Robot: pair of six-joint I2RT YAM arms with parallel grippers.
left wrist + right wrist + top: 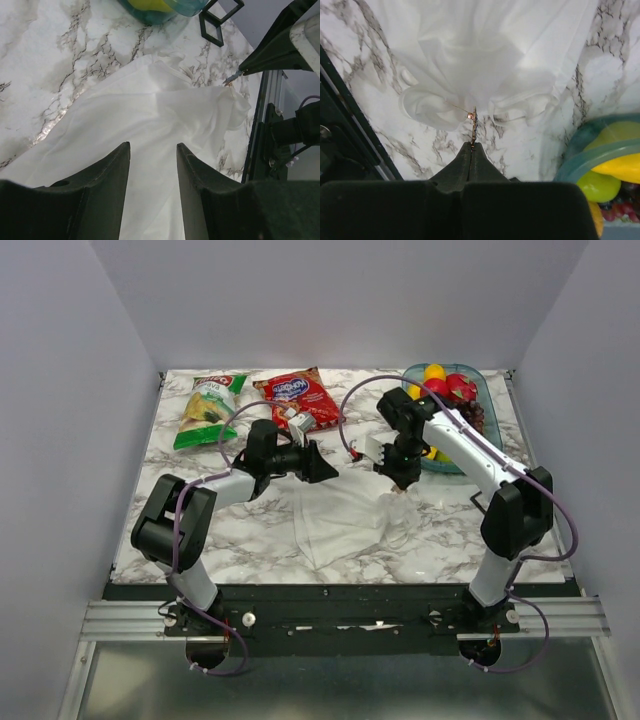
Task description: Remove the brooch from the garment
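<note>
Bases of both my arms sit at the bottom of the top view, with the marble table (200, 540) beyond. Left gripper (325, 470) hangs over the white garment (340, 525) at its far-left edge. Right gripper (400, 485) points down at its far-right corner. Fruit bowl (480, 380), red chip bag (300, 398) and green chip bag (208, 410) are at the back.

Left wrist: my fingers (112, 175) are spread apart with nothing between them, cloth below. Black frame box (216, 25) lies near the bowl.

Right wrist: fingers pressed together, pinching the brooch (473, 122) edge-on, right at the garment's bunched edge. Can't tell if its pin is through the cloth.
</note>
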